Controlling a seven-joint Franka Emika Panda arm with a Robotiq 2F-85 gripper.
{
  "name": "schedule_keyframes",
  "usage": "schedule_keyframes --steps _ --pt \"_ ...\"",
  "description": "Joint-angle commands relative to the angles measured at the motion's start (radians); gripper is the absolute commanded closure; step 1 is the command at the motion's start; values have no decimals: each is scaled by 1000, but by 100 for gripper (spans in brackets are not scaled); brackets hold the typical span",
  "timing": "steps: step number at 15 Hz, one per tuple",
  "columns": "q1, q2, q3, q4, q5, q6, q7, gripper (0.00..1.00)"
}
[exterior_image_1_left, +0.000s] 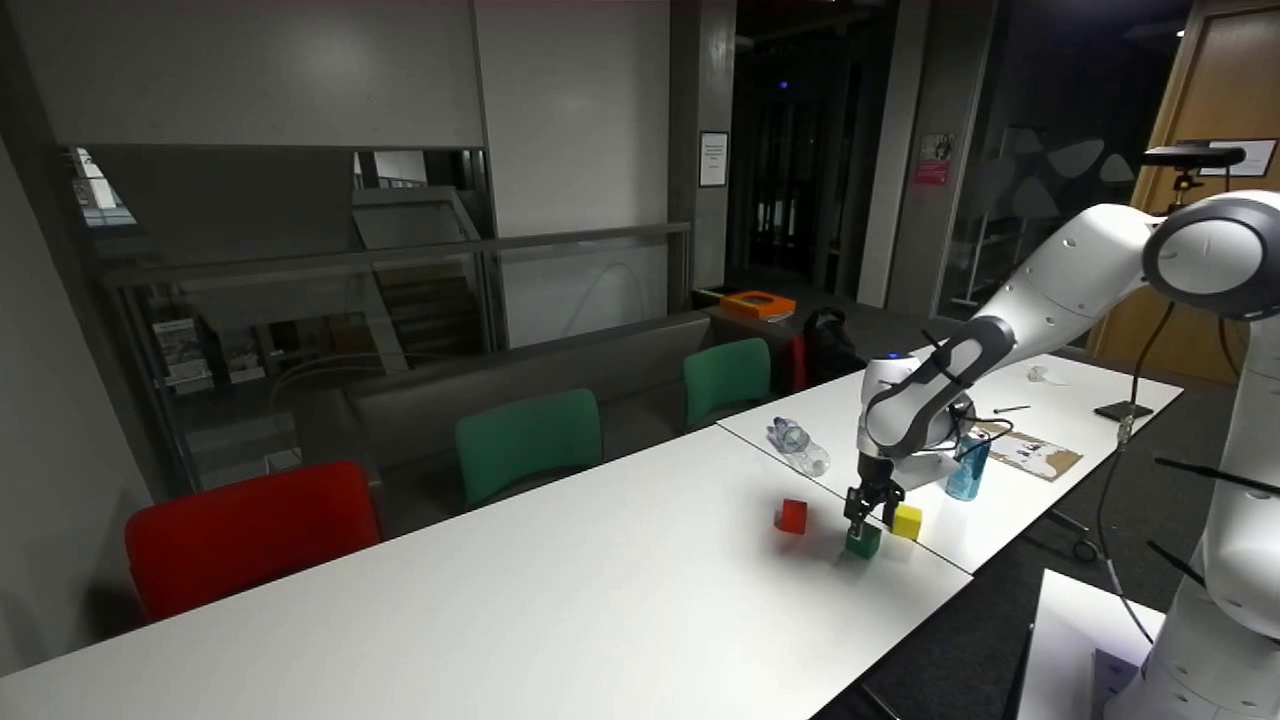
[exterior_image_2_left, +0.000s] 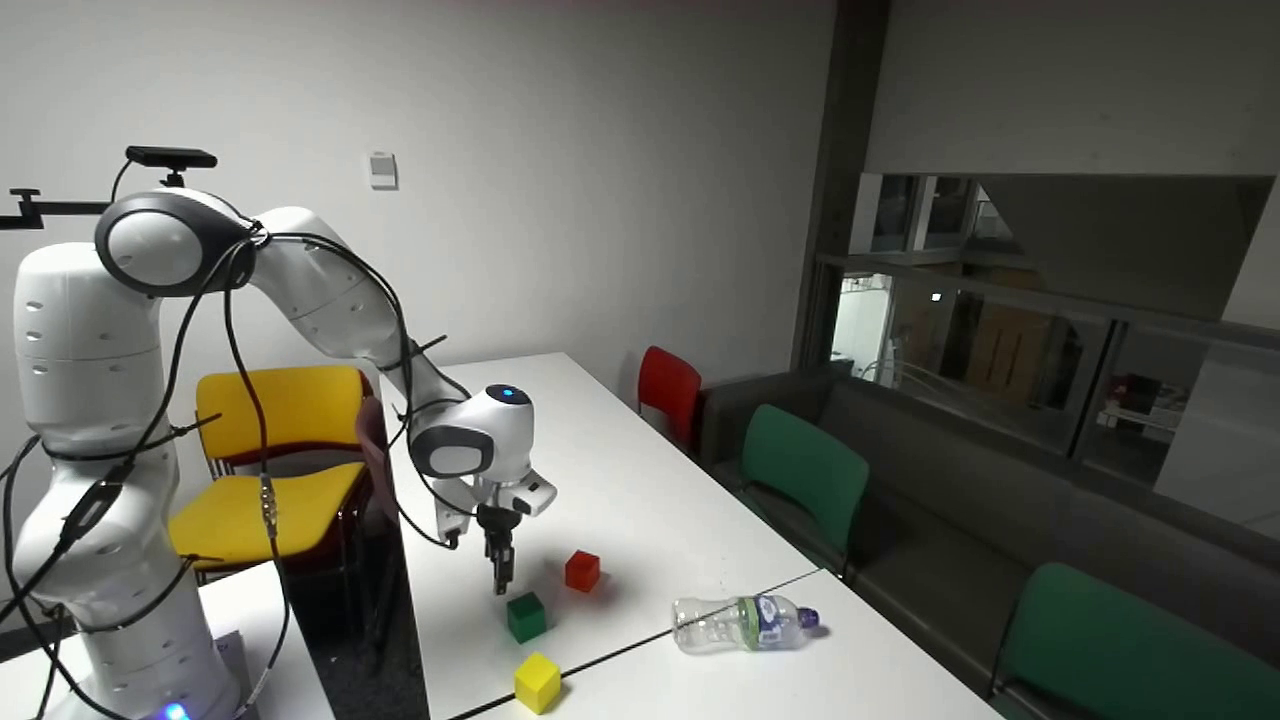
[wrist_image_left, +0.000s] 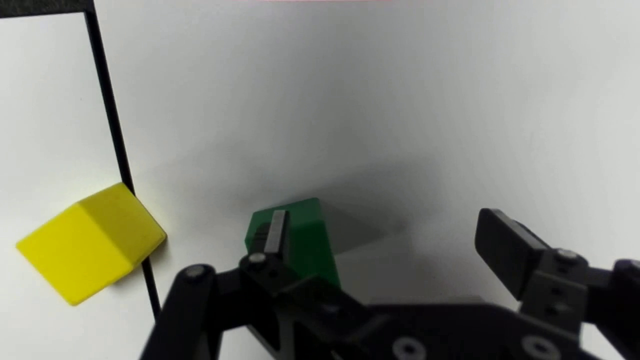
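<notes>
**Visibility Limits: Covered, Cropped and Illegible Parts**

Wrist view: one finger (wrist_image_left: 276, 232) of the hand (wrist_image_left: 385, 225) covers part of the green cube (wrist_image_left: 311, 245); the cube's lower portion is hidden. There is no contact between finger and cube. The hand is cut off by the bottom edge. In an exterior view, the arm (exterior_image_1_left: 1060, 270) is cropped at the right edge, and the desk (exterior_image_1_left: 480, 620) at the left and bottom edges. Print on the posted notice (exterior_image_1_left: 713, 159) and bottle label (exterior_image_2_left: 768, 620) is too small to read.
</notes>
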Motion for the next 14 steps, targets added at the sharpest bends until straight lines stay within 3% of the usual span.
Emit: schedule_keyframes --steps 1,4,8,14 --pt "29 49 -42 83 -74 -58 110 0" --pt "36 111 -61 170 -152 -129 129 0" --pt "27 188 -59 264 -183 -192 58 0" --pt "13 266 -43 311 -176 -176 -73 0"
